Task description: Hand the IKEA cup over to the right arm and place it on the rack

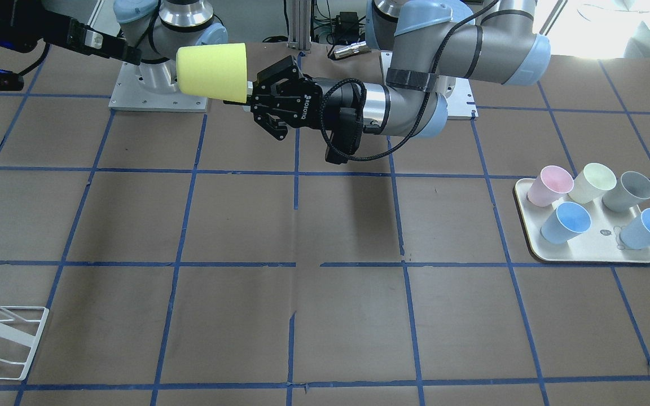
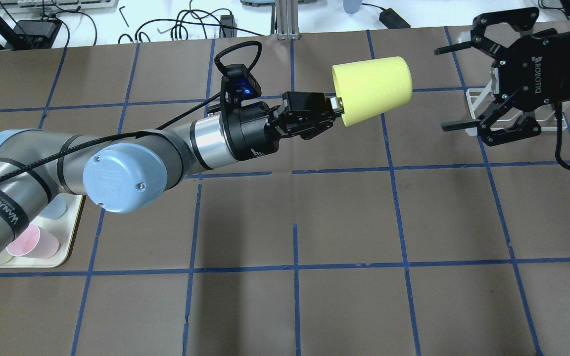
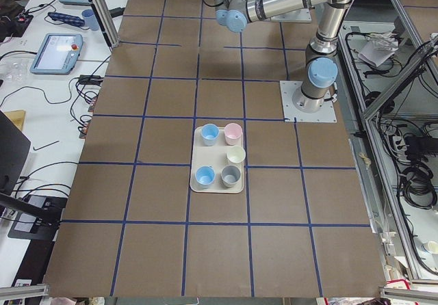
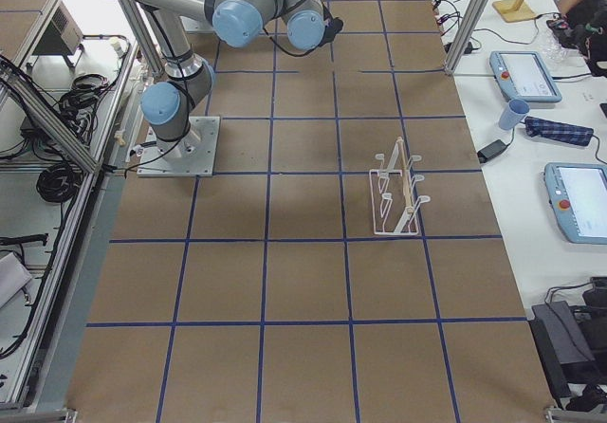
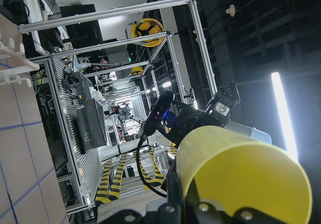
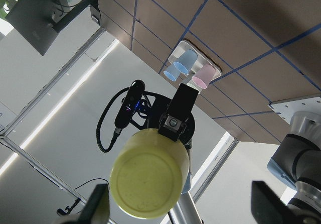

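Note:
The bright yellow IKEA cup (image 2: 371,89) hangs sideways in the air, base pointing toward the right arm. My left gripper (image 2: 333,108) is shut on the cup's rim; the cup also shows in the front view (image 1: 212,72) and the left wrist view (image 5: 241,169). My right gripper (image 2: 442,89) is open and empty, a short gap from the cup's base, jaws spread wide. The right wrist view shows the cup's base (image 6: 148,181) left of centre, close to the left finger. The white wire rack (image 4: 398,191) stands on the table, partly hidden behind the right gripper in the overhead view (image 2: 480,96).
A cream tray (image 1: 590,255) holds pink, cream, grey and two light blue cups at the table's left end, seen also in the left side view (image 3: 215,185). Brown table with blue tape grid. The arms' base plates (image 1: 158,93) sit at the robot's edge.

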Motion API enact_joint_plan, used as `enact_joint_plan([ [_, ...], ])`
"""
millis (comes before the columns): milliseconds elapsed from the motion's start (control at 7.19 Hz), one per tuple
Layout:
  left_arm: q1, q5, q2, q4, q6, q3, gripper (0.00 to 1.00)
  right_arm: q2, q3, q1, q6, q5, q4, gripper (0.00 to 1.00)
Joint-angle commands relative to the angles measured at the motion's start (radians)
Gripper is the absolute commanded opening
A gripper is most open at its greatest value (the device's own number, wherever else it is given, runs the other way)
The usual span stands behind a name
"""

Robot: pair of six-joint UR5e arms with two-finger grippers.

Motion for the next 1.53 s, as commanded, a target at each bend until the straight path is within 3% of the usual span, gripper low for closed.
enact_joint_plan([
  [0,-0.003,-0.012,-0.003,0.008,0.001,0.000,0.00,-0.005,0.001,0.007,0.064,0.004,0.003,1.00],
  [139,-0.003,-0.010,-0.003,0.008,0.001,0.000,0.00,-0.006,-0.004,0.036,0.079,0.034,0.000,1.00],
  [278,-0.003,-0.010,-0.003,0.008,0.001,-0.005,0.00,-0.002,-0.002,0.086,0.090,0.119,-0.008,1.00],
  [1391,-0.004,-0.010,-0.006,0.008,0.001,-0.002,0.00,0.000,-0.002,0.151,0.113,0.065,-0.100,1.00],
])
